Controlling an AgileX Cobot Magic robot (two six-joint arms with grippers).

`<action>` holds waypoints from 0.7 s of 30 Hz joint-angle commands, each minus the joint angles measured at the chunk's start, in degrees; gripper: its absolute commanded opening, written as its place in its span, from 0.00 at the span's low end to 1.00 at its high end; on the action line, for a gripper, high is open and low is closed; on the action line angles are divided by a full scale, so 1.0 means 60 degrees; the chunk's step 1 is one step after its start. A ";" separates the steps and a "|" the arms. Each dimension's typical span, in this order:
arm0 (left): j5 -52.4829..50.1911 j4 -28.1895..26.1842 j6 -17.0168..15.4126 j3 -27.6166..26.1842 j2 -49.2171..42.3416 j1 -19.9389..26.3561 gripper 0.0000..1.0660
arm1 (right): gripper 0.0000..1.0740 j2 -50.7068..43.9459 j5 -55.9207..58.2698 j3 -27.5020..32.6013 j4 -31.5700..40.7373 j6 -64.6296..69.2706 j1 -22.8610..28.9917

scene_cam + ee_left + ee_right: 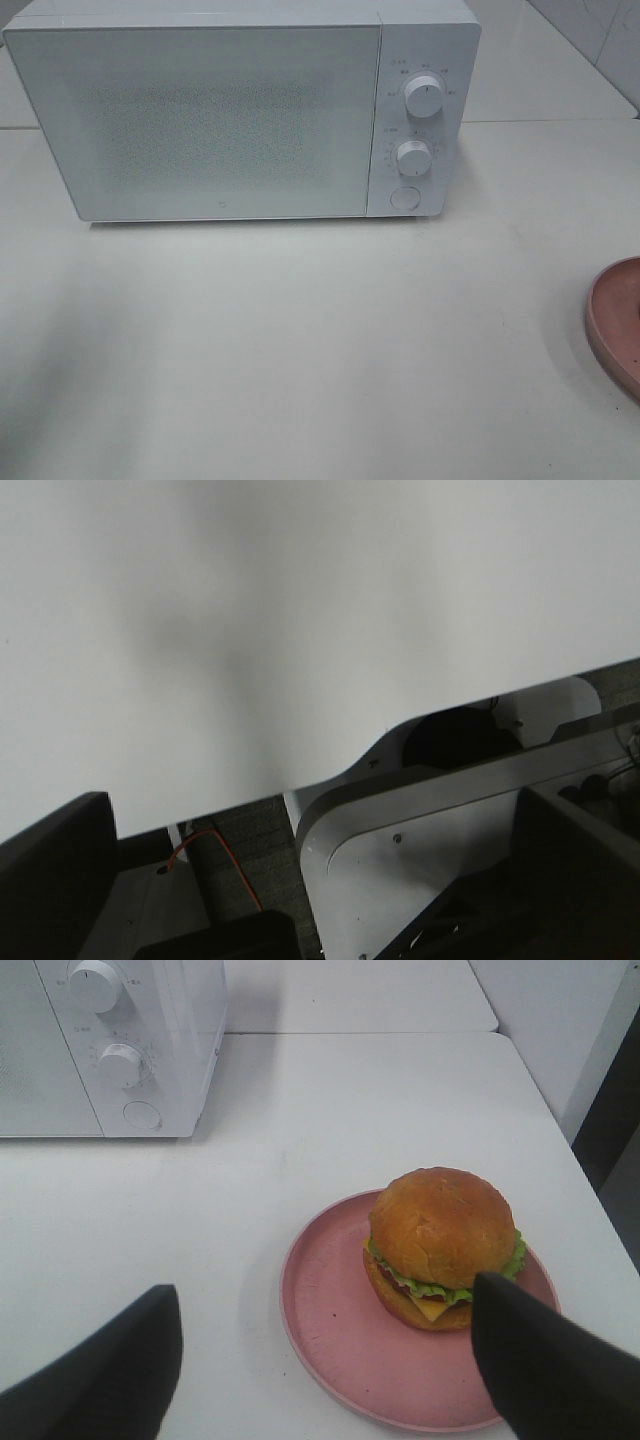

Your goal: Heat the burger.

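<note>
The burger [440,1245], golden bun with lettuce, cheese and patty, sits on a round pink plate [340,1350] in the right wrist view. My right gripper [325,1305] hovers above the plate's near side, open, its dark fingers [110,1370] spread wide and holding nothing. The exterior view shows only the plate's rim [615,320] at the right edge; the burger is out of that frame. My left gripper [310,815] is open over the table's edge with nothing between its fingers [50,870]. Neither arm appears in the exterior view.
A white microwave [240,110] stands at the back of the white table [300,350], door shut, with two knobs [424,98] and a round button [404,197] on its right panel. The robot's base and an orange cable [215,855] lie below the table edge.
</note>
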 commanded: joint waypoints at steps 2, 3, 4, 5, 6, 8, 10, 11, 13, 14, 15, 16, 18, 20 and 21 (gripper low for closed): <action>0.0191 0.0239 0.0029 0.0773 -0.1203 0.0038 0.94 | 0.69 -0.0239 -0.0076 0.0019 -0.0057 0.0029 -0.0048; 0.0191 0.0239 0.0029 0.0773 -0.1203 0.0038 0.94 | 0.69 -0.0239 -0.0076 0.0019 -0.0057 0.0029 -0.0048; 0.0191 0.0382 0.0019 0.0955 -0.1623 0.0038 0.94 | 0.69 -0.0239 -0.0076 0.0019 -0.0057 0.0029 -0.0048; 0.0191 0.0382 0.0019 0.0955 -0.1623 0.0038 0.94 | 0.69 -0.0239 -0.0076 0.0019 -0.0057 0.0029 -0.0048; 0.0191 0.0430 0.0019 0.1012 -0.1824 0.0038 0.94 | 0.69 -0.0239 -0.0076 0.0019 -0.0057 0.0029 -0.0048; 0.0153 0.0497 0.0019 0.1165 -0.2349 0.0038 0.94 | 0.69 -0.0239 -0.0076 0.0019 -0.0057 0.0029 -0.0048; 0.0048 0.0563 0.0019 0.1451 -0.3113 0.0038 0.94 | 0.69 -0.0239 -0.0076 0.0019 -0.0057 0.0029 -0.0048; 0.0048 0.0563 0.0019 0.1451 -0.3113 0.0038 0.94 | 0.69 -0.0239 -0.0076 0.0019 -0.0057 0.0029 -0.0048; -0.0095 0.0563 0.0019 0.1910 -0.3934 0.0038 0.94 | 0.69 -0.0239 -0.0076 0.0019 -0.0057 0.0029 -0.0048; -0.0095 0.0563 0.0019 0.1910 -0.3934 0.0038 0.94 | 0.69 -0.0239 -0.0076 0.0019 -0.0057 0.0029 -0.0048; -0.0229 0.0563 0.0019 0.2301 -0.4498 0.0038 0.94 | 0.69 -0.0239 -0.0076 0.0019 -0.0057 0.0029 -0.0048; -0.0229 0.0563 0.0019 0.2301 -0.4498 0.0038 0.94 | 0.69 -0.0239 -0.0076 0.0019 -0.0057 0.0029 -0.0048; -0.0621 0.0497 0.0038 0.2454 -0.5510 0.0038 0.94 | 0.69 -0.0239 -0.0076 0.0019 -0.0057 0.0029 -0.0048; -0.0621 0.0592 0.0038 0.2454 -0.6073 0.0038 0.94 | 0.69 -0.0239 -0.0076 0.0019 -0.0057 0.0029 -0.0048; -0.0621 0.0592 0.0038 0.2454 -0.6675 0.0038 0.94 | 0.69 -0.0239 -0.0076 0.0019 -0.0057 0.0029 -0.0048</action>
